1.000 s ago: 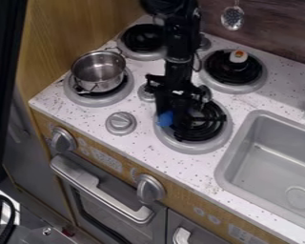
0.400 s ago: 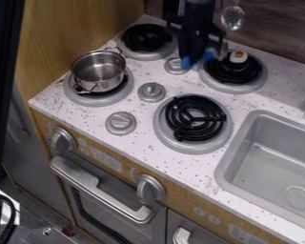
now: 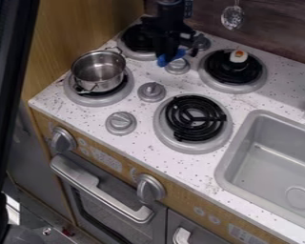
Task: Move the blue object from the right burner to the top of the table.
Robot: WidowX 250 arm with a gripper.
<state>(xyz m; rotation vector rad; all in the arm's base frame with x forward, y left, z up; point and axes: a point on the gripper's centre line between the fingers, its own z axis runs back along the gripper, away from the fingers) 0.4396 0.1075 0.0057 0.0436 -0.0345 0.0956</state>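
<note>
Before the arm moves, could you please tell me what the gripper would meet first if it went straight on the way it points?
Pointing down, the gripper would probably bring the blue object at its tip onto the knob just below, or the counter beside it; depth is unclear.

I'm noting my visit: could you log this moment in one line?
claw: holding blue object; position: above stovetop, near rear knob; task: unfinished; pot: on front left burner

The top edge cuts off the arm (image 3: 169,24), which partly hides the burner (image 3: 133,39) behind it and the blue object (image 3: 163,61). The right edge crops the sink (image 3: 243,147); the panel's print (image 3: 106,159) is illegibly small.
</note>
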